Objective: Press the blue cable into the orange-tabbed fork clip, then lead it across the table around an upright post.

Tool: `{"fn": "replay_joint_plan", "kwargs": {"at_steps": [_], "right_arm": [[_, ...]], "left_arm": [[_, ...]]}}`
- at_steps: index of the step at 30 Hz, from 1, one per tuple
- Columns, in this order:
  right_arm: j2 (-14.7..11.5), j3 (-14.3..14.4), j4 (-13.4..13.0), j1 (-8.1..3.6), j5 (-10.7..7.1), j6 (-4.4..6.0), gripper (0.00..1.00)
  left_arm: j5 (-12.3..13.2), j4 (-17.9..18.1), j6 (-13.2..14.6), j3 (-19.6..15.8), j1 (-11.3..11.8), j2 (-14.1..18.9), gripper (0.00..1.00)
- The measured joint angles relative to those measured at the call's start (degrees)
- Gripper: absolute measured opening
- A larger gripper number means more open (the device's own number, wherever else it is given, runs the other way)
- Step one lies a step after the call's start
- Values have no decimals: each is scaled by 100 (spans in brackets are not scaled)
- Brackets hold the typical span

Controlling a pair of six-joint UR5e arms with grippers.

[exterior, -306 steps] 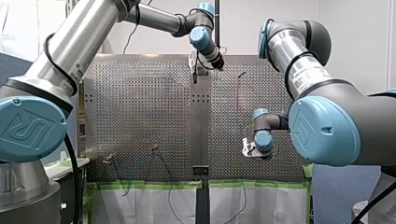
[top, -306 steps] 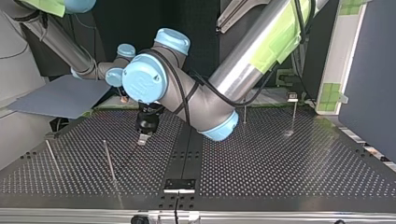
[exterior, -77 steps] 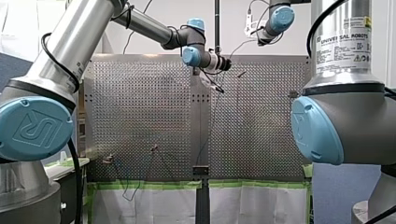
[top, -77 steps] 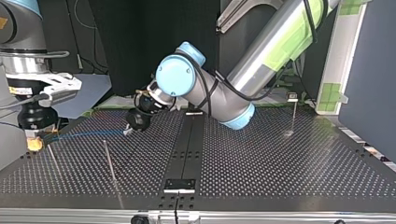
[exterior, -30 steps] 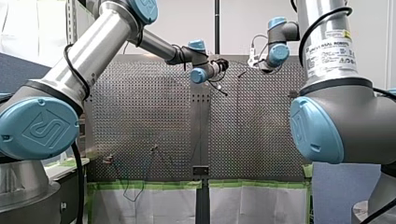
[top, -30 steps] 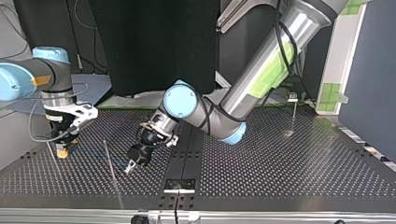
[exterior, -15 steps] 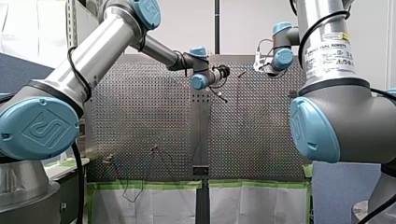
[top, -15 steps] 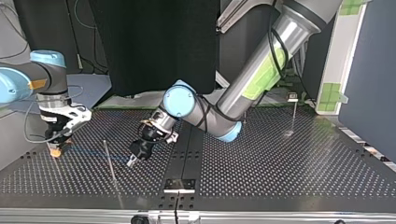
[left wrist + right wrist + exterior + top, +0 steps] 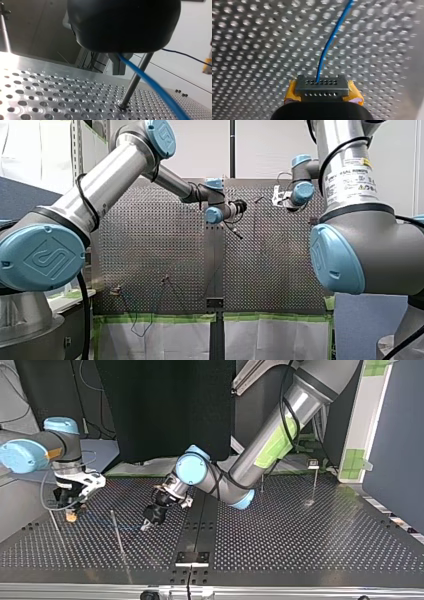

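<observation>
My left hand (image 9: 147,525) grips the blue cable (image 9: 155,88) just beside an upright post (image 9: 135,80). My right hand (image 9: 322,87) clamps it between yellow pads, low over the worktop (image 9: 300,535). Routing looks under way. Whether the cable is seated in the clip does not show.
</observation>
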Motion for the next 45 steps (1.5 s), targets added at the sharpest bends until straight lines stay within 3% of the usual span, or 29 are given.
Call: {"fn": "replay_joint_plan", "kwargs": {"at_steps": [13,14,15,17,18,20,21,22,26,33,45], "right_arm": [[513,92,-198,73,106,1,2],[534,122,-237,75,109,11,2],[560,167,-291,78,113,32,2],[601,230,-375,79,115,74,2],[633,261,-430,79,116,94,2],[696,301,-515,80,119,107,2],[741,322,-575,81,122,109,2],[777,338,-620,82,125,107,2],[952,399,-811,83,134,81,2],[1235,547,-1111,32,151,30,2],[1694,677,-1316,-55,177,-161,2]], "left_arm": [[1,-239,205,0,27,-11,3],[1,-268,231,1,27,-11,13],[1,-299,258,1,28,-10,13],[-3,-375,323,0,28,-11,36],[-4,-406,351,0,28,-10,36],[-6,-469,395,1,29,-10,55],[-7,-493,408,1,29,-10,55],[-7,-522,419,1,30,-10,62],[-11,-604,459,0,30,-11,73],[-129,-719,609,-1,41,-11,75],[-217,-757,681,-1,73,-11,75]]}}
